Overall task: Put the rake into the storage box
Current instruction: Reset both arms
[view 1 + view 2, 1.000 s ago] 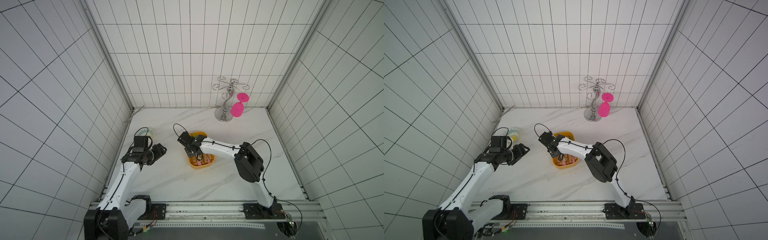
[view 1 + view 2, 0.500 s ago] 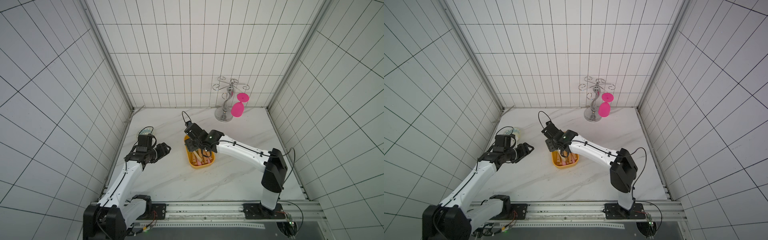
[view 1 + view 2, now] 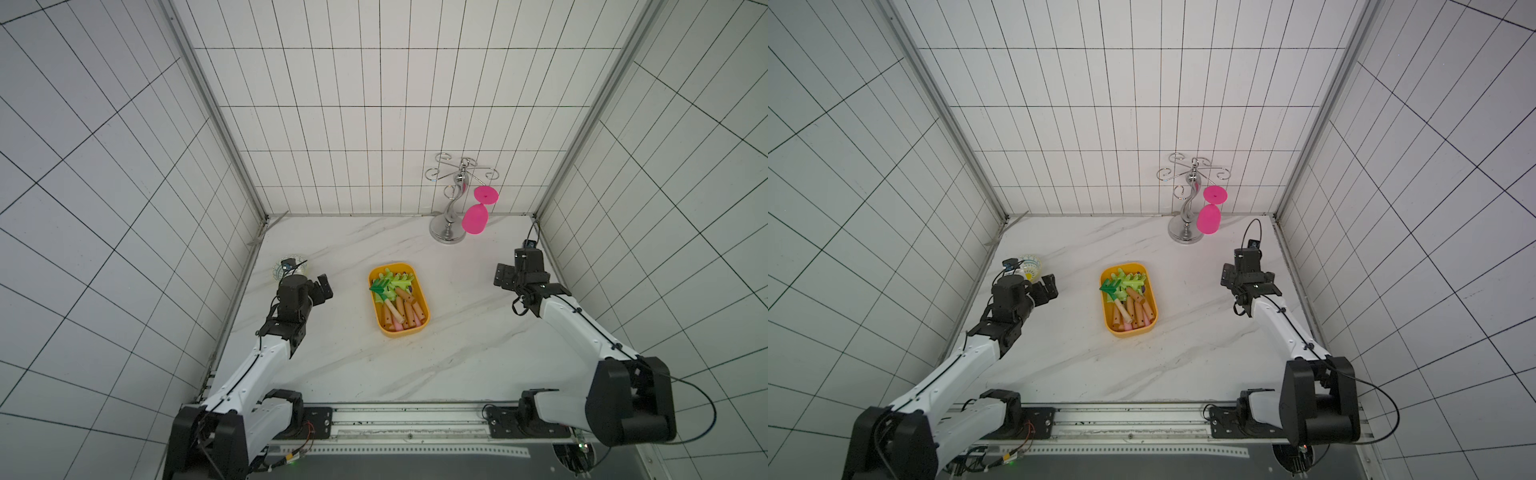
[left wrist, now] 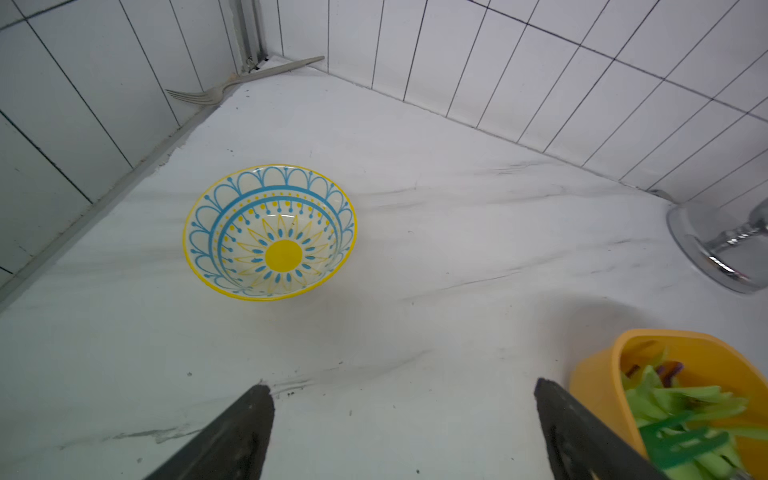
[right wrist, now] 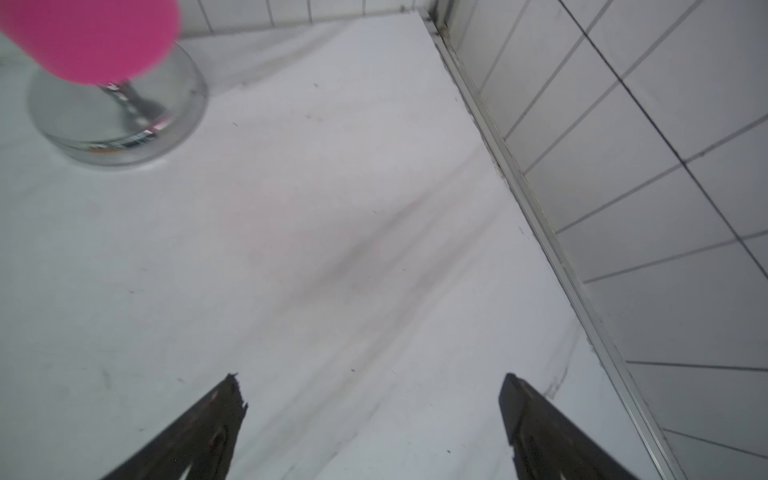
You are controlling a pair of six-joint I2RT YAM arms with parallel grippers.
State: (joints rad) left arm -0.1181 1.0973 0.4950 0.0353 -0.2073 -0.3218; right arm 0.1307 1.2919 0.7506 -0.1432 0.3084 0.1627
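The storage box, a yellow-orange tub, stands mid-table in both top views, holding several toy tools. The dark green rake lies inside on top of them, its head at the far left end. The left wrist view shows the box and the rake's head beside one finger. My left gripper hangs open and empty left of the box. Far to the box's right, near the wall, my right gripper is open and empty over bare table.
A patterned bowl sits by the left wall, behind my left wrist. A fork lies in the back left corner. A chrome stand at the back right carries a hanging pink glass.
My right gripper has left the box, swung right to the wall side and opened wide. The rake stays in the box. My left gripper has opened wider and drawn back slightly.
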